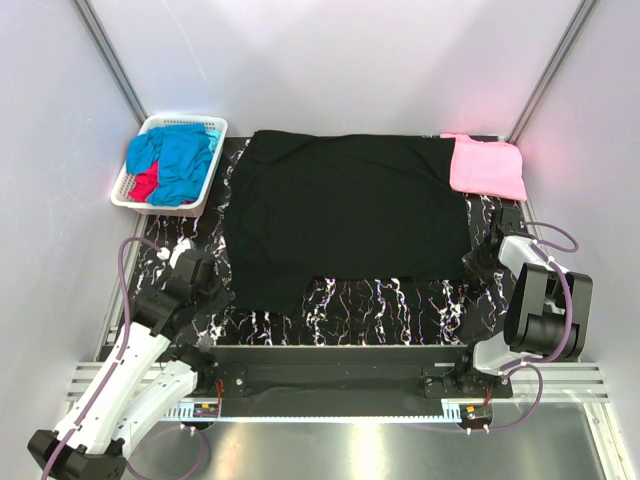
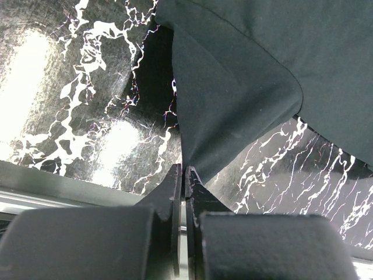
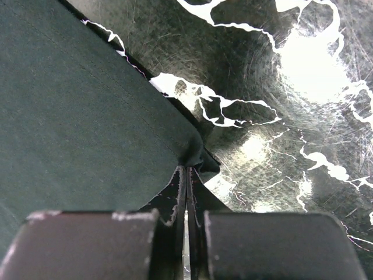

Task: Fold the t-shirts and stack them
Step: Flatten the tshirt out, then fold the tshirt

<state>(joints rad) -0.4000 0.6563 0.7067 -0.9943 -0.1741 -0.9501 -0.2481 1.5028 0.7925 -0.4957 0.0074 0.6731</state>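
Marbled black tabletop (image 1: 380, 300) is carrying the black t-shirt (image 1: 345, 215), which is lying spread flat mid-table. At the left wrist, the left gripper (image 2: 183, 173) is pinching its near corner, the cloth sagging limply. At the right wrist, the right gripper (image 3: 186, 172) is clamping the opposite corner. Being soft and light, the fabric is likely wanting both corners pulled taut.

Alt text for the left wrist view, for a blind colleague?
The left gripper pinches a corner of the black t-shirt, its jaws shut on the cloth. The shirt fans out from there over the glossy black table with white veins.
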